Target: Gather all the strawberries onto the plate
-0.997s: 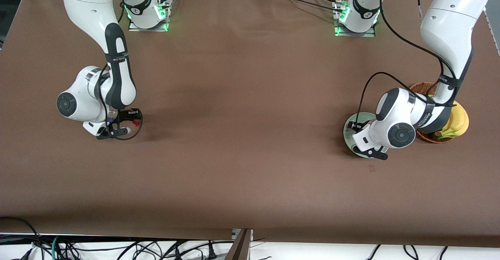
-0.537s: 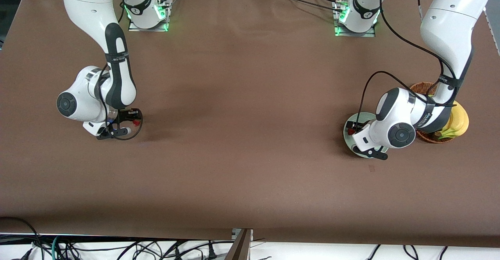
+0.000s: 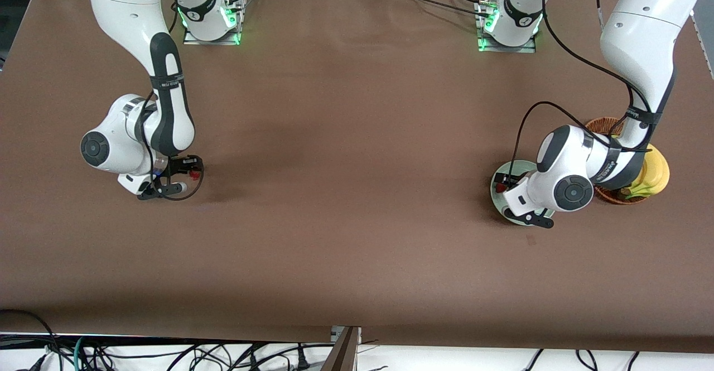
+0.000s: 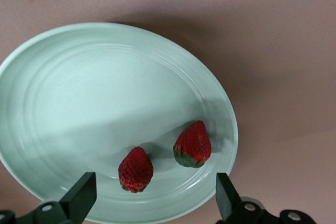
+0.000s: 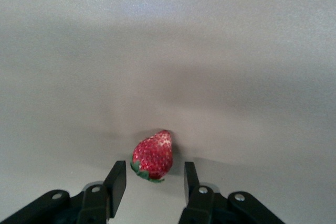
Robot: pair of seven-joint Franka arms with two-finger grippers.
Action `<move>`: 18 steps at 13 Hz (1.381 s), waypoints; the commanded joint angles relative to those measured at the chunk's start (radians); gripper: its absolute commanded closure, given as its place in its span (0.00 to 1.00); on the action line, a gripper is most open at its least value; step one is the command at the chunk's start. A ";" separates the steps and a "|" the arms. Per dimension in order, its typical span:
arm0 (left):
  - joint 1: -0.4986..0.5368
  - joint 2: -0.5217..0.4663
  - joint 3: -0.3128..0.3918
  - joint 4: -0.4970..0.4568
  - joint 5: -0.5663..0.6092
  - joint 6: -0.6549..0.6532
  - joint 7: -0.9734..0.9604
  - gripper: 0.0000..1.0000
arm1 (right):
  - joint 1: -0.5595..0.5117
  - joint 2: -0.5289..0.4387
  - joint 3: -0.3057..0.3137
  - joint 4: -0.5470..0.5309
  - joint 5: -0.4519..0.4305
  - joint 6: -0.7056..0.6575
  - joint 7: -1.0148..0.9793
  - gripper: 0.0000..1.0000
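**Brown table, two berries plated, third at right gripper**

Brown cloth table (image 3: 346,153), arm bases along the top edge of the front view.

Left gripper (image 4: 152,200): over the plate (image 4: 105,77), near the left arm's end of the table. Fingers spread wide, nothing between them. Two strawberries lying in the plate, close to the rim: one strawberry (image 4: 136,169) and a second strawberry (image 4: 193,144) just beside it, not touching. Green tops visible on both. In the front view, plate (image 3: 500,193) mostly covered by the left wrist; a bit of red visible at its edge under the gripper (image 3: 505,184).

Wicker basket (image 3: 599,125) just beside the plate, toward the left arm's end, with bananas (image 3: 655,173) in it. Mostly hidden by the arm.

Right gripper (image 5: 155,182): low over the table toward the right arm's end, well apart from the plate. Third strawberry (image 5: 153,156) sits between the fingertips, tilted, green top toward the gripper. Fingers parted, narrow gaps visible on both sides of the berry, not clamped on it. Cannot tell whether the berry rests on the cloth. Same berry shows as a red spot (image 3: 193,174) at the right gripper (image 3: 187,177) in the front view.
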 commanded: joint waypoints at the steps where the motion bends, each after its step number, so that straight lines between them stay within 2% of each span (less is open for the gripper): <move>1: 0.012 -0.006 -0.011 -0.009 0.023 0.009 0.009 0.00 | 0.005 -0.009 -0.004 0.002 0.022 0.005 -0.005 0.48; 11: 0.012 -0.006 -0.011 -0.009 0.023 0.009 0.009 0.00 | 0.005 0.011 -0.002 0.018 0.046 0.013 0.000 0.51; 15: 0.012 -0.006 -0.011 -0.009 0.023 0.009 0.009 0.00 | 0.000 0.014 -0.002 0.018 0.046 0.014 0.000 0.68; 18: 0.012 -0.006 -0.011 -0.009 0.023 0.009 0.009 0.00 | -0.003 0.022 -0.002 0.025 0.055 0.014 -0.002 0.77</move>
